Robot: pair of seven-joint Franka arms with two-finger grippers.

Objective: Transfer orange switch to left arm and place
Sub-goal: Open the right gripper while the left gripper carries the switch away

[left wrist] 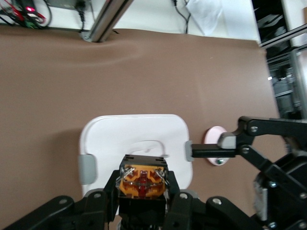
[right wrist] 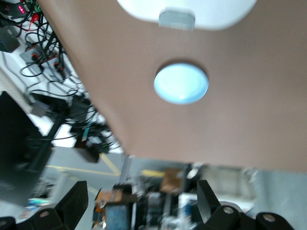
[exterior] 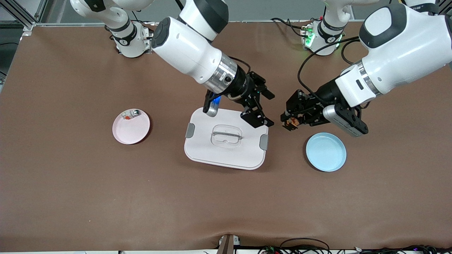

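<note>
**Switch handed across, drop still to be made**

A brown table point(exterior: 70, 197) fills the front view, with the two arms reaching down from the top edge toward the middle. The box point(exterior: 226, 141) is seen at the centre of the frame, its clear lid handle upward and grey latches at both ends. A blue plate point(exterior: 326, 152) lies at the centre right of the frame, a pink plate point(exterior: 131, 126) at the centre left; on the pink plate a small clear part point(exterior: 131, 114) with a red bit is left.

The right gripper point(exterior: 259, 112) hangs over the upper right corner of the box, its fingers spread and nothing between them. The left gripper point(exterior: 291, 122) hangs over bare table between the box and the blue plate, and its fingers are pinched on the orange switch point(exterior: 292, 122); in the left wrist view the switch point(left wrist: 143, 181) is seen clamped between the black fingers, orange face outward.

The handover appears to be finished, since the switch is held by the left gripper alone and the right gripper is clear of it. The box has been left untouched. What is judged to remain is the short carry to the blue plate, the release there, and the withdrawal of both arms without the box being brushed.
</note>
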